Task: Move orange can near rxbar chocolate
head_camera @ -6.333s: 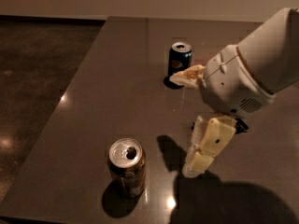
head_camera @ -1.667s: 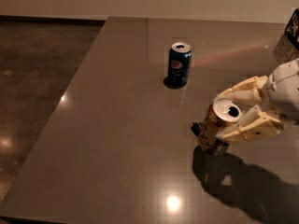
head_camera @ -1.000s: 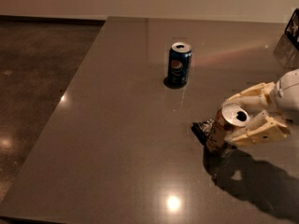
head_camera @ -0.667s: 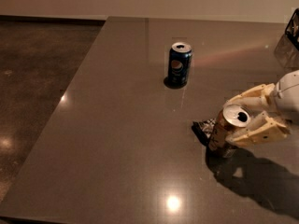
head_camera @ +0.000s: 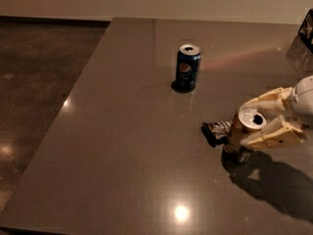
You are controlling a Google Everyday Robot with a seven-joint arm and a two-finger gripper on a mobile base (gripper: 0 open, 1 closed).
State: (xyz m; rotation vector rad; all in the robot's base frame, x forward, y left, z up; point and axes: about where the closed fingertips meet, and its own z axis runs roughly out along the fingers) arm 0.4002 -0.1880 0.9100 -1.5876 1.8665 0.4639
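A smooth, cream-coloured plastic two-finger tool [head_camera: 246,124] is seen at the right edge of the table [head_camera: 127,131], reaching in from the right out of a rounded, pale wrist housing. Its blocky, tapering fingers [head_camera: 271,98] are open around the orange can [head_camera: 240,140], a cylindrical orange-brown metal soda can with a shiny silver top and an opened mouth. One finger is laid across the far side of the can just below the rim, and the other is along the near side. The can is slightly tilted, with its top turned toward the camera. Its base is met by a dark shadow on the table; whether it rests on the surface cannot be told.

The rxbar chocolate [head_camera: 215,130], a flat black snack bar in a crinkled, glossy wrapper with a crimped end, is laid on the table immediately left of the orange can. The two are touching or very nearly so, and the bar's right end is hidden behind the can.

A dark blue cylindrical metal Pepsi can [head_camera: 188,67] with a silver top is stood upright farther back, well apart from both.

The table is a broad, flat slab of polished grey-brown material on which a bright spot of light is reflected near the front edge. A mottled, glossy brown floor [head_camera: 39,82] is seen to the left.
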